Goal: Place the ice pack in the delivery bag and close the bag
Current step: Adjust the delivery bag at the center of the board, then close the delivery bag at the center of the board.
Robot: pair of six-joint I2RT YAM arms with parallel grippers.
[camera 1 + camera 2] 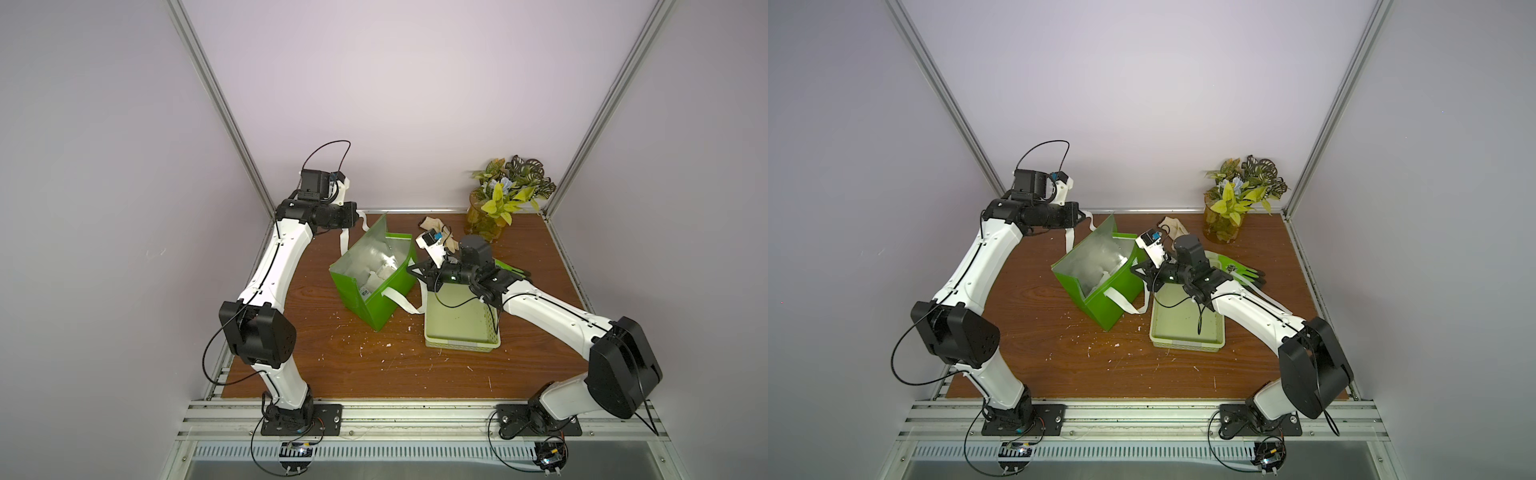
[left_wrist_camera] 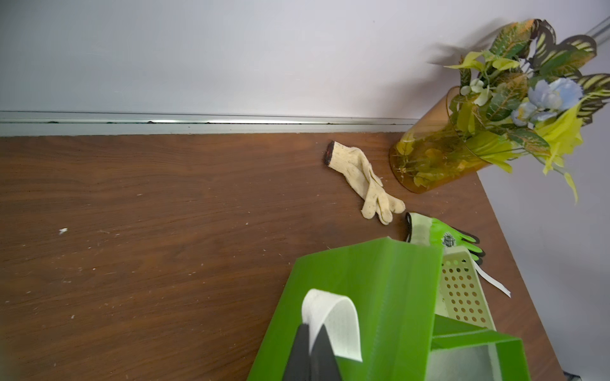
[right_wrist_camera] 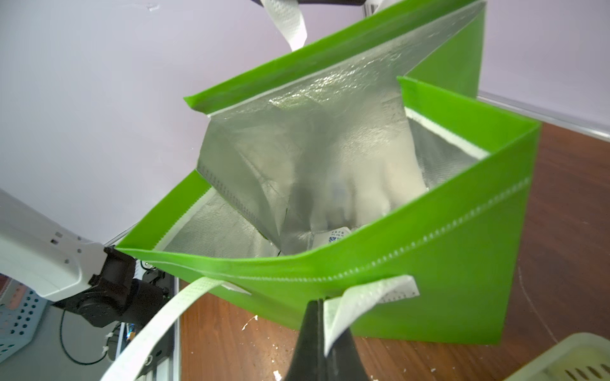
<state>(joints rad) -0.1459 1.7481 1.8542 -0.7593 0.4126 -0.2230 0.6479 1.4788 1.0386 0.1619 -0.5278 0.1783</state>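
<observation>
top view: delivery bag (image 1: 388, 303) open on desk (image 1: 316, 357), ice pack (image 1: 372, 280) inside; pale basket (image 1: 461, 344) just beside bag, partly under right arm | left wrist: left tool (image 2: 312, 330) clenched on bag's back strap (image 2: 333, 316); cream glove (image 2: 363, 181), green glove (image 2: 445, 236), plant vase (image 2: 429, 158) beyond bag | right wrist: right tool (image 3: 315, 301) clenched on front strap (image 3: 366, 295); ice pack's printed corner low inside bag

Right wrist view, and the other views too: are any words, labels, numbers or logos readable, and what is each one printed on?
Ice pack lying in the delivery bag: small blue print on white, too small and blurred to read.
Green glove: dark round badge, too blurred to read.
No other lettering shows in any view.
</observation>
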